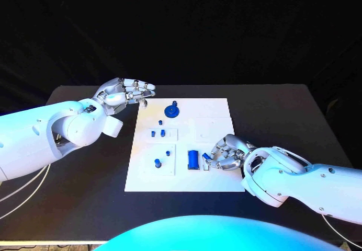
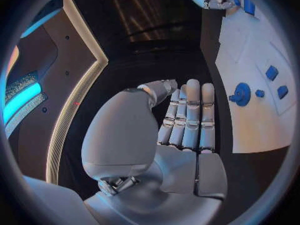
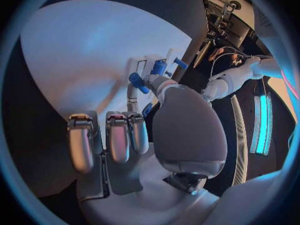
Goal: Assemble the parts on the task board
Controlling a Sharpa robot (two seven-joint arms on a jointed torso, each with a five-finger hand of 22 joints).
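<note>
Blue, stiff, light-looking peg point(image 1: 205, 156) pinched by the right hand point(image 1: 225, 154); left hand point(image 1: 126, 92) curled, holding nothing.

A black table point(image 1: 90, 209) with a matte top fills the middle of the head view, its far edge running straight across and its far corners rounded. Behind it hangs a black curtain point(image 1: 189, 36) in soft vertical folds, closing off the whole far side. Past the table's left and right edges everything falls into darkness.

The left wrist view shows a pale curved band point(image 2: 75, 100) along a darker panel, with a bright cyan light strip point(image 2: 19, 102) beside it. The right wrist view shows another cyan light strip point(image 3: 261, 122) standing upright and, farther off, a dark metal rack point(image 3: 222, 15).
</note>
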